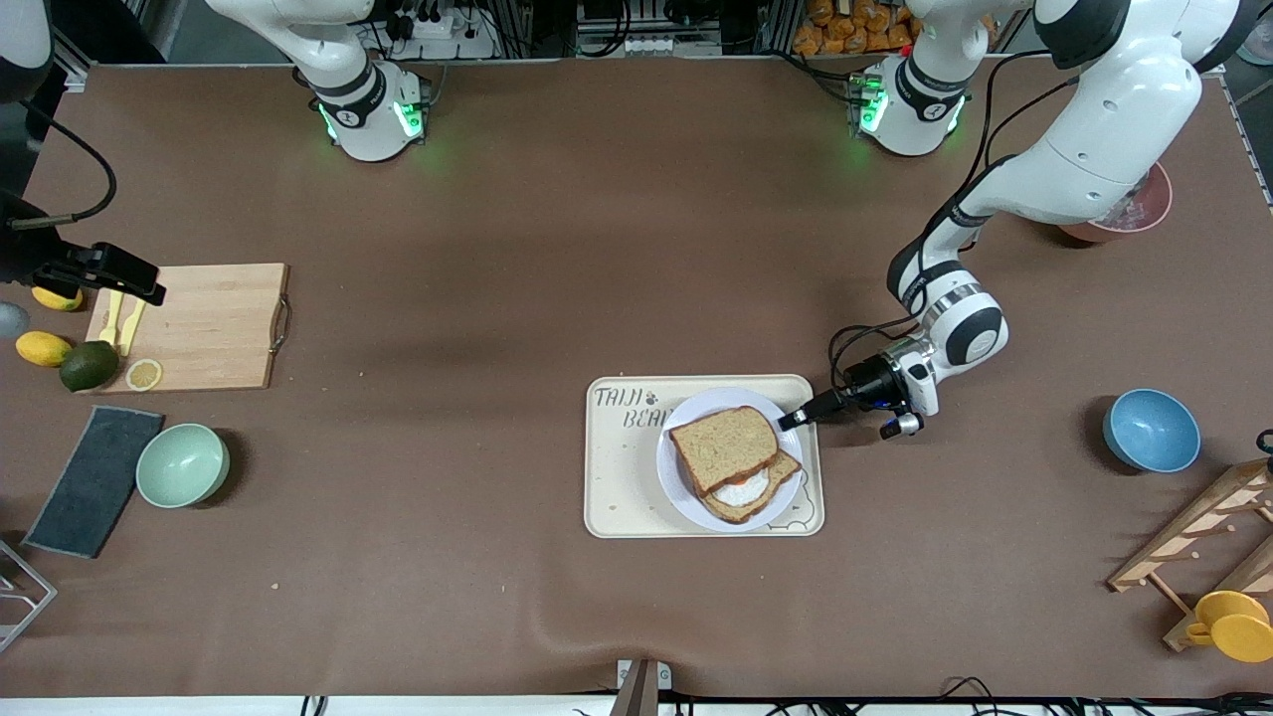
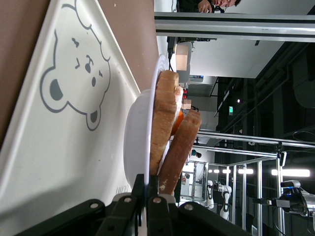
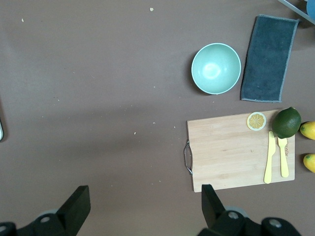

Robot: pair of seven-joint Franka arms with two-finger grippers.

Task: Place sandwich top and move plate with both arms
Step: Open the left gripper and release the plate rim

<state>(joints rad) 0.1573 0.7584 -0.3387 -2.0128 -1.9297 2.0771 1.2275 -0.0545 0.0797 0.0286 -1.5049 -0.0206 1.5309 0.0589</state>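
The sandwich top [image 1: 723, 445] is a brown bread slice lying askew on a lower slice with fried egg [image 1: 748, 494]. Both rest on the pale round plate [image 1: 714, 404], which sits in the cream bear-printed tray [image 1: 617, 497]. My left gripper [image 1: 793, 419] is shut on the plate's rim at the edge toward the left arm's end of the table. The left wrist view shows the rim [image 2: 147, 147] pinched in the left gripper [image 2: 150, 189], with the sandwich top [image 2: 179, 152] just above it. My right gripper [image 1: 147, 289] hangs open with nothing in it over the end of the cutting board; its fingers [image 3: 76, 204] stand wide apart.
A wooden cutting board [image 1: 214, 323] with yellow cutlery, a lemon slice, an avocado and lemons lies at the right arm's end. A mint bowl [image 1: 182, 464] and a dark cloth [image 1: 94, 479] are nearer the camera. A blue bowl [image 1: 1151, 430], a wooden rack [image 1: 1213, 537] and a yellow cup [image 1: 1233, 625] occupy the left arm's end.
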